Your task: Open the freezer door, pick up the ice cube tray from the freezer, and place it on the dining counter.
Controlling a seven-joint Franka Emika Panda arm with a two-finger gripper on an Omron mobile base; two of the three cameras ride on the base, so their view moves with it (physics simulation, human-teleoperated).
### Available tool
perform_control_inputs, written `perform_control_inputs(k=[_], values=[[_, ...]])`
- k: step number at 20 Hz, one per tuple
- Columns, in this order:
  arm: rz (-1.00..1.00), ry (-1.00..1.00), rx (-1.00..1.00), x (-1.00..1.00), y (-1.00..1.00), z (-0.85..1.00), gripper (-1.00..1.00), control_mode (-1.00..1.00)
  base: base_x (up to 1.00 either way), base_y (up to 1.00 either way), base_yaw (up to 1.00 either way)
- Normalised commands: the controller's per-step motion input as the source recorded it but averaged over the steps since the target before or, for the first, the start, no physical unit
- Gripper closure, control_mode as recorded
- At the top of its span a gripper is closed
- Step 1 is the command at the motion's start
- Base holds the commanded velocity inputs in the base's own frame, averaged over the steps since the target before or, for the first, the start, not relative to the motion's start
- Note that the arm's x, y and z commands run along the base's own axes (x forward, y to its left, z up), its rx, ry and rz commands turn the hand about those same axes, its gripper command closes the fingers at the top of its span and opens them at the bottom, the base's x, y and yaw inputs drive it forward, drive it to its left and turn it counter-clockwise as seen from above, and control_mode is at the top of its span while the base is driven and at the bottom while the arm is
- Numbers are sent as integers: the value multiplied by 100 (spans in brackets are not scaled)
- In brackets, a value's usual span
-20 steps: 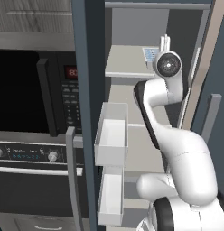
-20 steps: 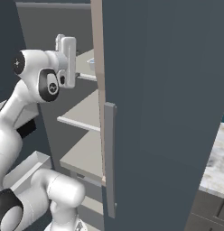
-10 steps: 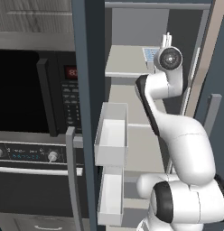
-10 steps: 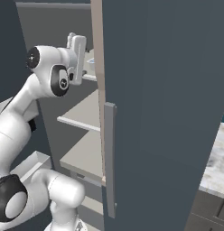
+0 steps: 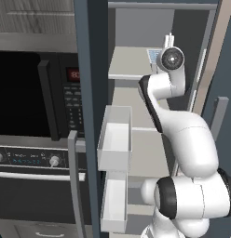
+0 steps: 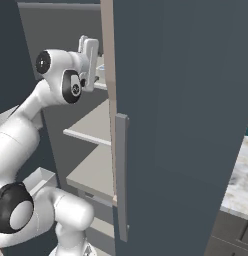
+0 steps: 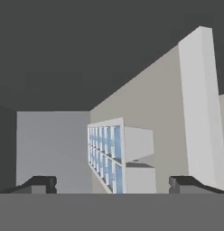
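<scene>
**Kid:** Where is the ice cube tray (image 7: 107,155)?

**Helper:** It sits on a high shelf (image 5: 131,62) inside the freezer (image 5: 145,28). From the left base view you can see a bit of pale blue, the tray's corner, poking out just beside the robot's round wrist. In the hand view the tray shows its rows of little blue cells, and it lies right between the two dark finger tips, a bit farther in than they are.

**Kid:** Is the gripper (image 7: 112,184) holding it?

**Helper:** No. The fingers (image 7: 39,184) are spread wide apart, one on each side of the tray, and nothing is between them at the tips. They are near the tray but not touching it.

**Kid:** Where is the freezer door (image 5: 91,116)?

**Helper:** It is swung open, to the left of the shelf. Its white bins (image 5: 116,138) hang on the inner side, lower than the shelf with the tray. The black microwave (image 5: 31,90) is on the far side of the door from the shelf.

**Kid:** And the arm?

**Helper:** The white arm (image 5: 180,135) reaches up into the freezer to that high shelf.
</scene>
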Motion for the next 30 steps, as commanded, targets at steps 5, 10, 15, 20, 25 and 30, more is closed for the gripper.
perform_control_inputs(k=[5, 10, 15, 20, 25, 30], values=[[0, 2, 0, 31, 0, -2, -100, -100, 0, 0, 0], [0, 12, 1, 11, 0, 0, -100, -100, 0, 0, 0], [0, 5, 1, 22, 0, -2, -100, -100, 0, 0, 0], [0, 0, 0, 29, -2, -13, -100, -100, 0, 0, 0], [0, 0, 0, 27, -5, -7, -100, -100, 0, 0, 0], [0, 1, 2, 29, -11, 0, -100, -100, 0, 0, 0]])
